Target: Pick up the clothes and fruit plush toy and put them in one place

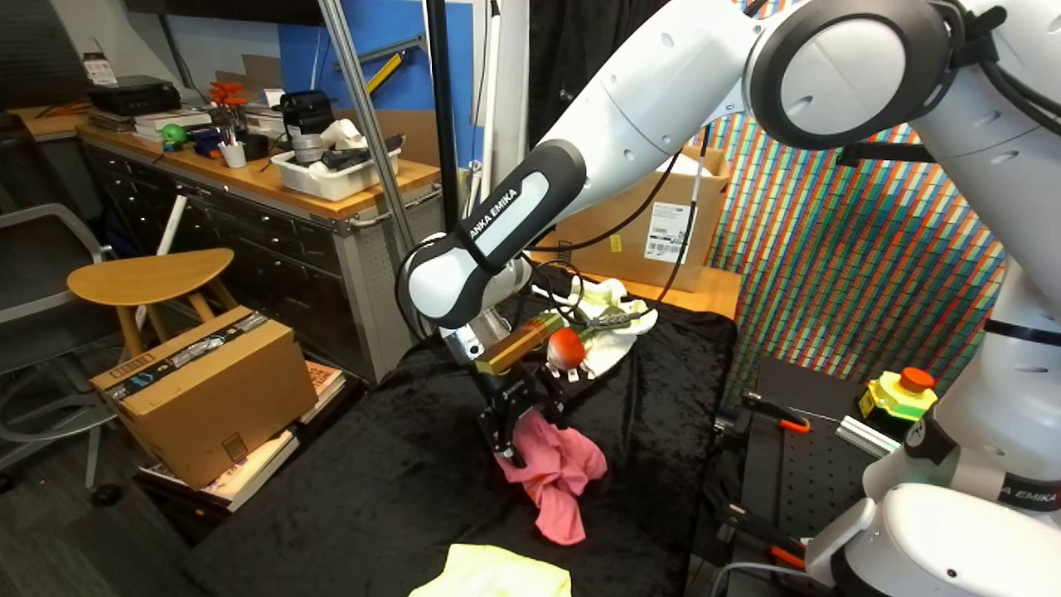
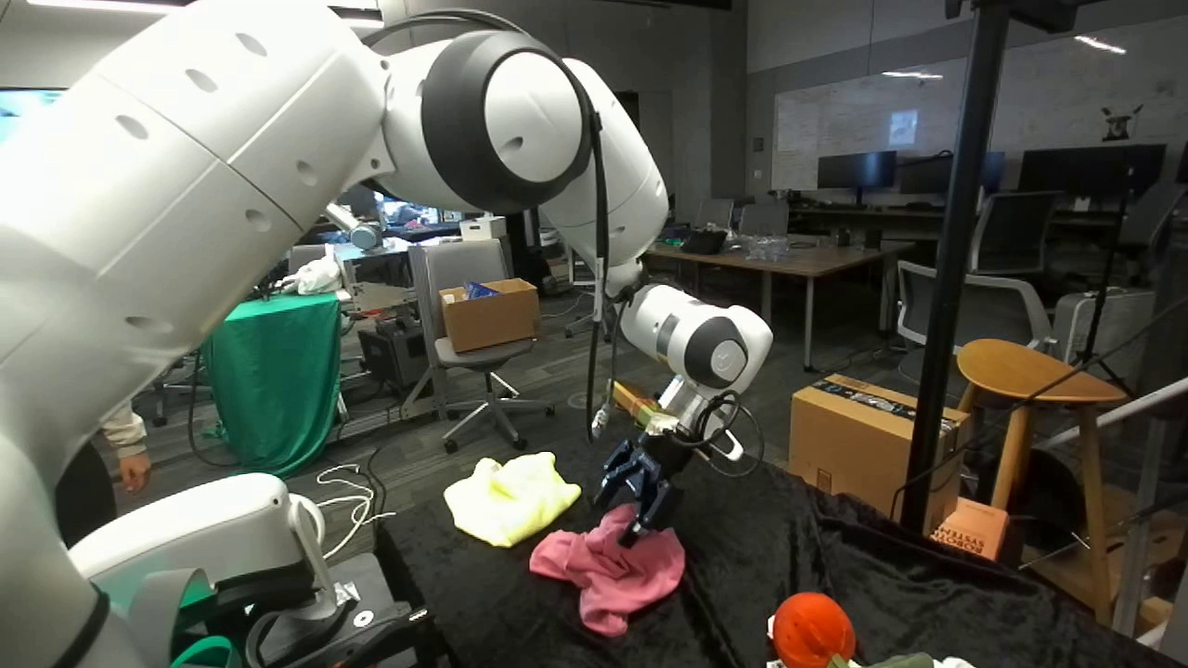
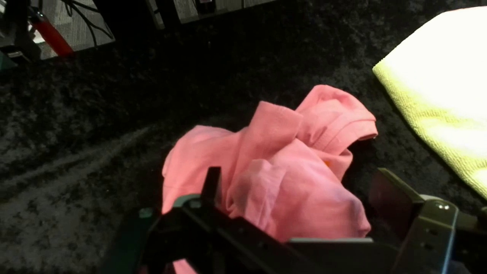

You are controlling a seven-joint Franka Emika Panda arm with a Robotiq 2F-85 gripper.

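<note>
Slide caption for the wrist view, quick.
Open gripper at a rumpled pink garment on black cloth, pale yellow garment at frame right.

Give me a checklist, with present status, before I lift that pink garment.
1. Pink garment inside the tool: ok, part of it shows between the jaws.
2. Jaws closed on it: not ok, they stand open.
3. Tool low enough for a firm bite: ok, the fingertips are down at the garment.
4. Yellow-green garment outside the jaws: ok, lying apart from the pink one.
5. Fruit plush toy outside the jaws: ok, lying apart in an exterior view.
</note>
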